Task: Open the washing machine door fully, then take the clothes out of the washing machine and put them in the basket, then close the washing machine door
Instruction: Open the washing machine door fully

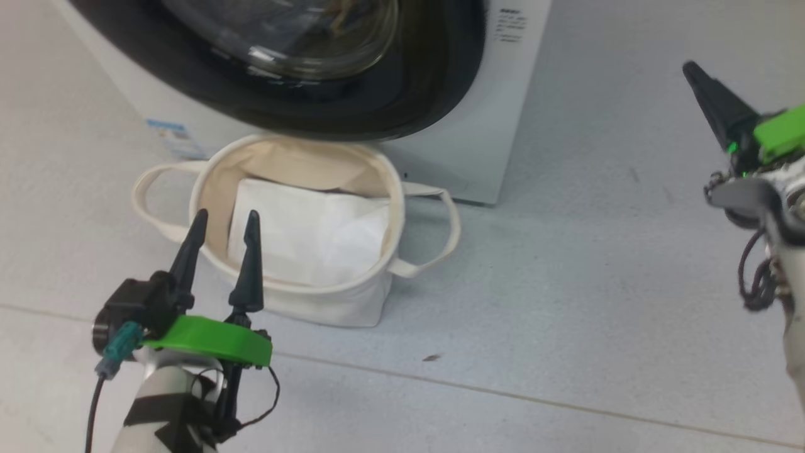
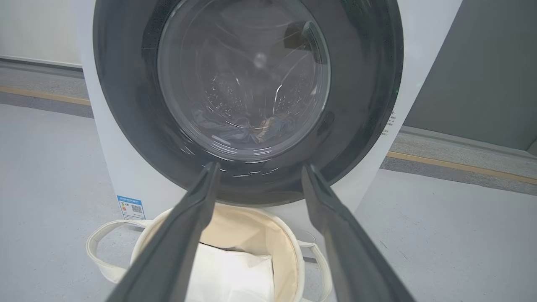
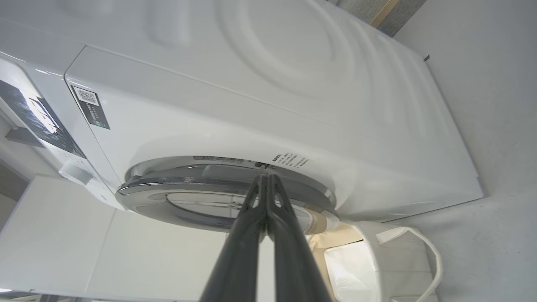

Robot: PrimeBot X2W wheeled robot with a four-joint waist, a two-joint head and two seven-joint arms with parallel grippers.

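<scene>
Plainly, the washing machine door [image 2: 126,105] sits closed against the front of the washing machine [image 2: 419,42] in the left wrist view; through its domed glass that view alone lets the clothes [image 2: 260,126] be made out, a bluish heap with an orange patch low in the drum, toward 6 o'clock of the window. The head view cuts the door [image 1: 409,94] off at 12 o'clock and gives no clear sight of the drum; it does lay out the floor [image 1: 566,283], with the basket [image 1: 327,308] standing just before the washer and under the door's lower rim, a white liner sheet [image 1: 314,233] lying inside it. The left gripper [image 1: 226,217] rises from 7 o'clock of that view, fingers spread wide and holding nothing, tips in line with the basket's near rim; the right gripper [image 1: 690,68] shows at 2 o'clock, well apart from the basket. The right wrist view adds the door [image 3: 168,197] seen edge-on; the right gripper [image 3: 268,176] has its fingers pressed together, tips at the door's rim beside small text labels [image 3: 289,159]; whether they touch it, I cannot tell.
</scene>
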